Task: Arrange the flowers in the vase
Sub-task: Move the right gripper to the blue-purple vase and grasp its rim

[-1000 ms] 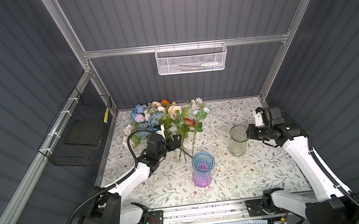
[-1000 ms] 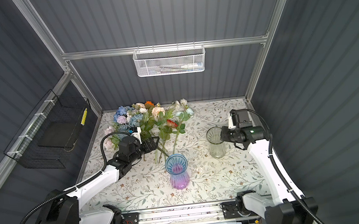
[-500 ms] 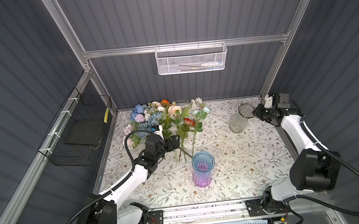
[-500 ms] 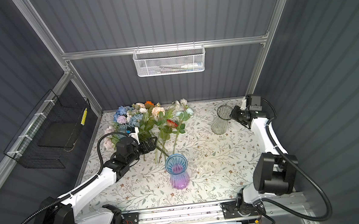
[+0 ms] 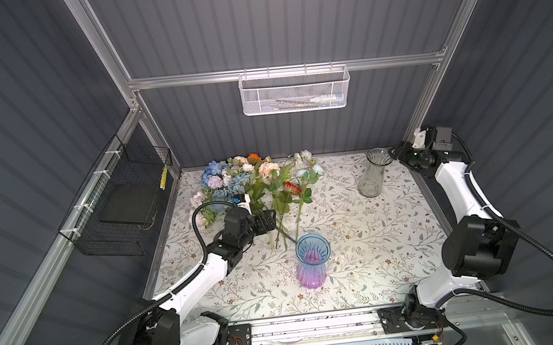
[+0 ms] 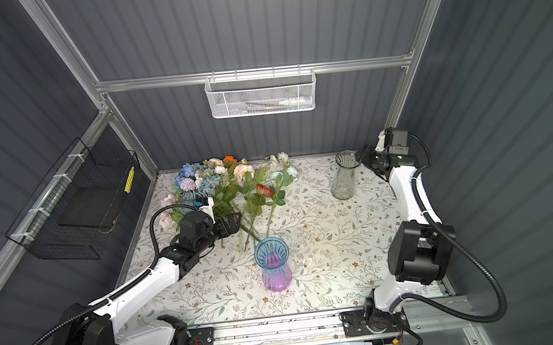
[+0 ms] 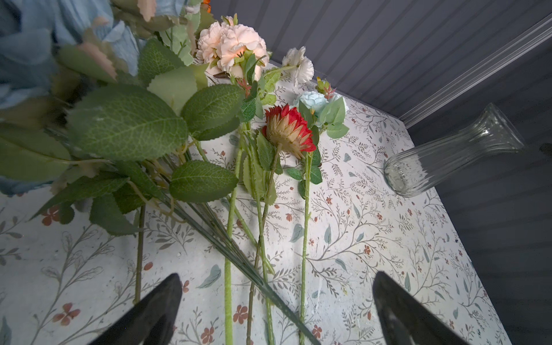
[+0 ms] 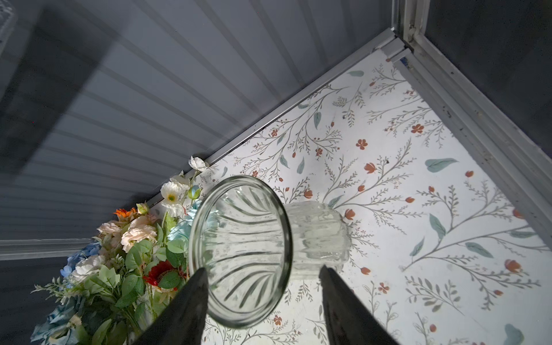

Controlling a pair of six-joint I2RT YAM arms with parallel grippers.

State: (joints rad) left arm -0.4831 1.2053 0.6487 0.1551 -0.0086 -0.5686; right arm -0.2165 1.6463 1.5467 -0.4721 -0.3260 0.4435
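The flowers (image 5: 252, 182), a heap of artificial long-stemmed blooms with blue, peach, cream, lilac, orange and red heads and toothed green leaves, lie on the white table with printed twigs (image 5: 359, 241). They are in its far left part, heads near the back wall and stems pointing to the front, not yet in the vase. The blue-to-purple ribbed glass vase (image 5: 311, 262) stands upright near the front middle, just beside the stem ends.

The clear ribbed glass vase (image 5: 372, 175) stands on its base near the far right corner, close to the back edge and the aluminium side frame. Between the two vases, and over the right half, the table is bare and gives wide room.

The left gripper (image 5: 272, 221) is spread to its full width and holds nothing. In the left wrist view its pointed black fingers (image 7: 161, 301) stand on both sides of the thin green stems. Whether they touch the table I cannot tell.

The right gripper (image 8: 263, 273) is at the flared rim of the clear vase with its jaws apart, and it clamps nothing. One finger shows a gap to the glass. The other overlaps the rim, so contact there is unclear.

The flower leaves are veined and matt, and the petals look like cloth. The walls are dark grey ribbed panels
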